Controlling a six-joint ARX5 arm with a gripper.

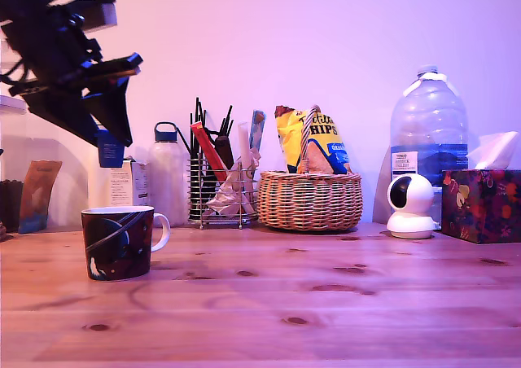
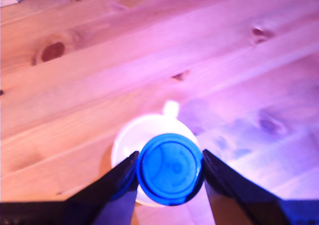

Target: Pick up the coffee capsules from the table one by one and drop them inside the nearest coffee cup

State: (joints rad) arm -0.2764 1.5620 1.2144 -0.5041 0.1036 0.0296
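One blue coffee capsule (image 2: 170, 171) sits pinched between the two dark fingers (image 2: 115, 187) of the gripper (image 2: 169, 177), which press against its sides; in the wrist view its round face fills the gap between them. In the exterior view the gripper (image 1: 111, 140) hangs from the dark arm (image 1: 61, 63) at the upper left, tilted downward, with the capsule (image 1: 110, 150) showing as a small blue shape at its tip, well above the table. Directly beneath it stands the coffee cup (image 1: 120, 243), a dark mug with a ringed-planet print, a white inside and a white handle pointing toward the exterior view's right; the wrist view looks straight down into its white mouth (image 2: 127, 140), partly covered by the capsule. The cup rests on the light wooden table (image 1: 326, 303), whose knots and grain show in both views. Farther back, along the wall, stand a white bottle (image 1: 168, 177) with a blue cap, a wire rack (image 1: 220, 190) holding pens and utensils, and a wicker basket (image 1: 309, 200) with a yellow snack bag. Toward the exterior view's right are a small white camera (image 1: 410, 207), a large clear water jug (image 1: 429, 128) behind it, and a patterned tissue box (image 1: 482, 205).
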